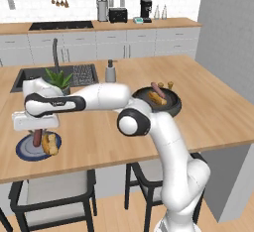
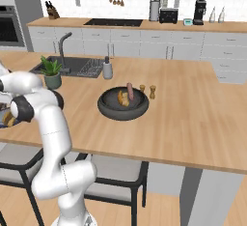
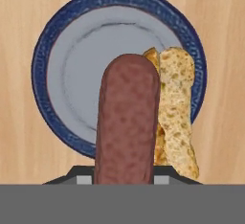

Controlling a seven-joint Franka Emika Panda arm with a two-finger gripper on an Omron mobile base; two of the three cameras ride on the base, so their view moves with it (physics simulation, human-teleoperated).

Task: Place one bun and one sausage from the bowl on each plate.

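So right now I've got a reddish-brown sausage (image 3: 127,122) pinched in my fingers (image 1: 37,138), lying level, right over the blue-rimmed grey round plate (image 3: 86,74) on the near left part of the light wooden desk (image 1: 198,107). In the hand view it runs from down by my fingers up over the middle of the plate. I'm holding it flat because that's how I've got it gripped, and I reckon it needs to come down onto the bare grey part and not on top of the bread.

A crusty tan bun (image 3: 177,117) already lies on that plate, off to one side and touching the sausage's edge in the hand view. That leaves the other half of the plate free, which is where I'd aim.

The wide shallow dark grey-black bowl (image 2: 123,110) sits well apart from the plate, further along the desk. It's the supply, so what's left in there is for the next plate.

Counting: one plate that I can actually see, with one bun on it and one sausage in my grip. In the bowl, one more sausage (image 2: 129,91) leaning on the rim and what looks like one more bun (image 2: 124,99), though it's small and a bit blurry, so I'm not certain
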